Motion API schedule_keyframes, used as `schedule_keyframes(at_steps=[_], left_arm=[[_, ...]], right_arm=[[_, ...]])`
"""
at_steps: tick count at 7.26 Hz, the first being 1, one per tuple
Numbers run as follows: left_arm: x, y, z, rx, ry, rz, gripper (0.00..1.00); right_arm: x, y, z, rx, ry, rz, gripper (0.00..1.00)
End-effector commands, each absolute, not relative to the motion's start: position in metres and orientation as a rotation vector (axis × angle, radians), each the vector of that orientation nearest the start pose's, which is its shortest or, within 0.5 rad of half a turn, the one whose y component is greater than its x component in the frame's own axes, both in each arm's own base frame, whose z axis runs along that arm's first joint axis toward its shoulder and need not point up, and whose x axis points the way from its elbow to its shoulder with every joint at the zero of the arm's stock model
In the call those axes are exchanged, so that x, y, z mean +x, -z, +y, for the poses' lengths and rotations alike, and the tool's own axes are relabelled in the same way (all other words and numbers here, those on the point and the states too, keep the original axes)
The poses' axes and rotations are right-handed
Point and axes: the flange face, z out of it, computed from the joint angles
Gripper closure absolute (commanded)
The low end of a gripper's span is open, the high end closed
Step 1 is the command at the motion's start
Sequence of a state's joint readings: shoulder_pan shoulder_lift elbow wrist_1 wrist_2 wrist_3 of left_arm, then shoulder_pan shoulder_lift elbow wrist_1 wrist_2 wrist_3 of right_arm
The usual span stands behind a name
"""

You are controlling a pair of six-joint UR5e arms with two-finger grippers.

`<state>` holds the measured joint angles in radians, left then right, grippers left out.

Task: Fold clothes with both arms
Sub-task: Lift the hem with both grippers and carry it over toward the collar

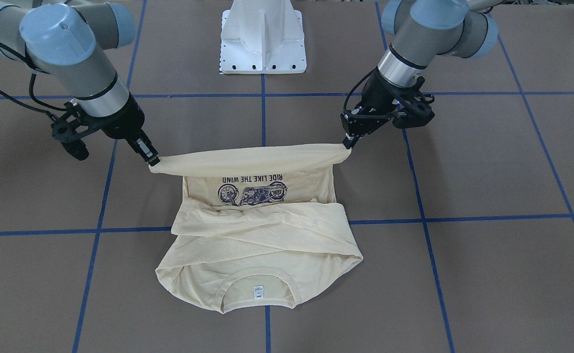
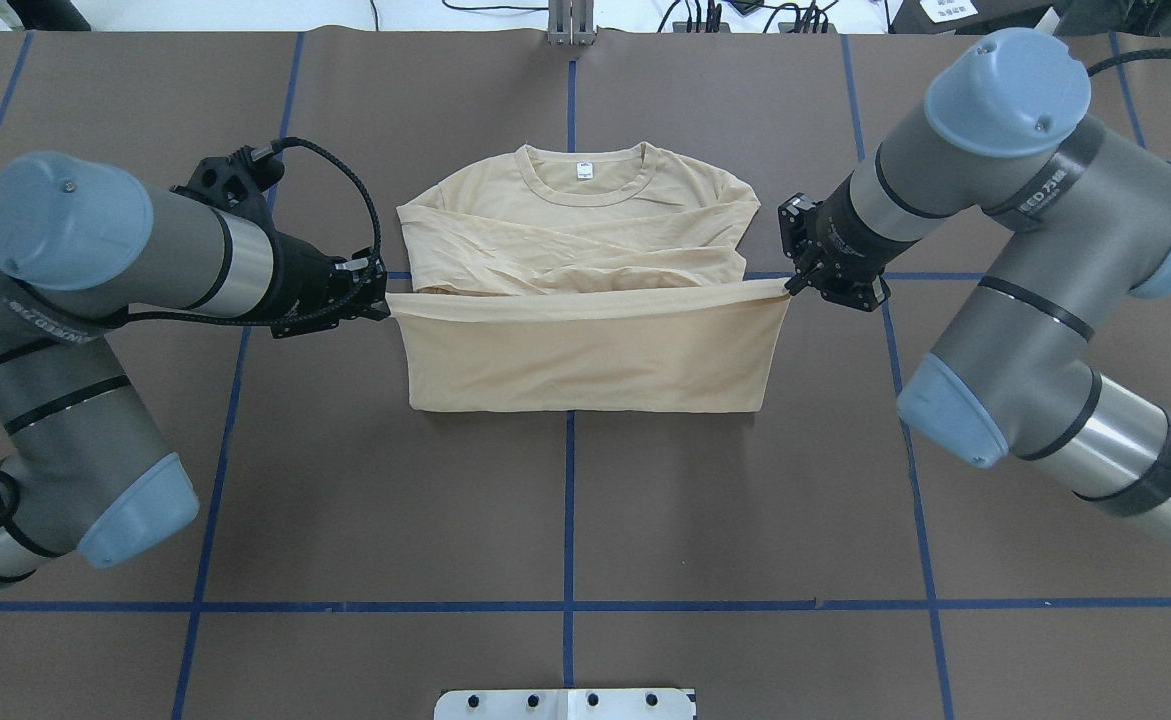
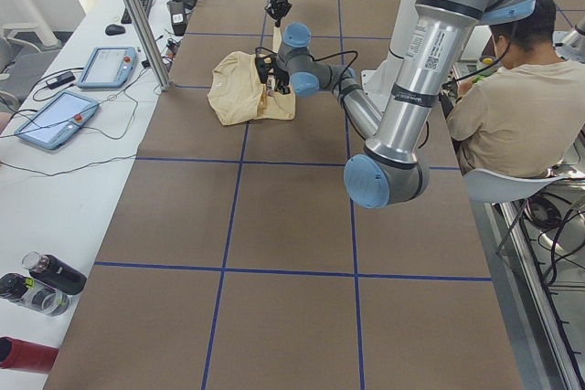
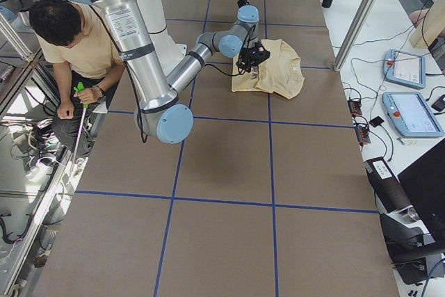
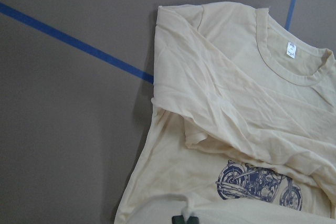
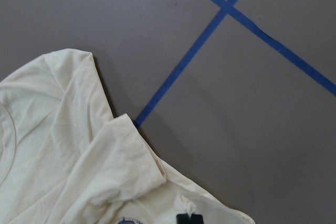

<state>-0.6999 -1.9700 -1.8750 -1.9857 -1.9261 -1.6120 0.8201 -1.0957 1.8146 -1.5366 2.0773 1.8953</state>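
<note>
The cream-yellow shirt (image 1: 262,235) lies on the brown table with its collar and white neck label (image 1: 258,292) away from the robot and both sleeves crossed over the body. Its hem is lifted and stretched taut between the two grippers, baring the navy motorcycle print (image 1: 252,192). My left gripper (image 2: 385,300) is shut on one hem corner, and my right gripper (image 2: 788,285) is shut on the other. In the overhead view the raised hem panel (image 2: 590,345) hides the print. The left wrist view shows the shirt (image 5: 236,114) below, and the right wrist view shows a sleeve cuff (image 6: 126,150).
The white pedestal base (image 1: 263,37) stands at the robot's side of the table. Blue tape lines (image 2: 569,500) cross the brown table. A seated person (image 3: 498,107) is behind the robot. Tablets (image 4: 414,113) and bottles (image 3: 41,280) lie on the white side bench.
</note>
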Motion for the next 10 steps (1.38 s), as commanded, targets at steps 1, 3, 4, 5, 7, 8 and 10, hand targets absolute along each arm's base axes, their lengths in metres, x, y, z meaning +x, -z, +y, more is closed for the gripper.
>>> schedule_keyframes(at_steps=[1, 3, 4, 5, 7, 8, 10], left_arm=[[0.393, -0.245, -0.489, 0.079, 0.487, 1.15, 1.0], [0.386, -0.243, -0.531, 0.105, 0.537, 1.131, 1.0], [0.382, -0.246, -0.547, 0.12, 0.554, 1.135, 1.0], [0.382, -0.257, -0.562, 0.131, 0.566, 1.137, 1.0], [0.409, -0.258, -0.6, 0.139, 0.58, 1.132, 1.0], [0.423, -0.266, -0.617, 0.135, 0.585, 1.122, 1.0], [0.442, -0.284, -0.641, 0.163, 0.606, 1.106, 1.0]], right_arm=[[-0.368, -0.272, -0.577, -0.27, -0.884, -0.835, 1.0], [-0.367, -0.268, -0.626, -0.25, -0.862, -0.814, 1.0], [-0.37, -0.263, -0.645, -0.243, -0.86, -0.806, 1.0], [-0.375, -0.269, -0.652, -0.241, -0.848, -0.789, 1.0], [-0.389, -0.278, -0.673, -0.243, -0.841, -0.746, 1.0], [-0.397, -0.293, -0.681, -0.233, -0.83, -0.763, 1.0], [-0.407, -0.307, -0.692, -0.24, -0.831, -0.755, 1.0]])
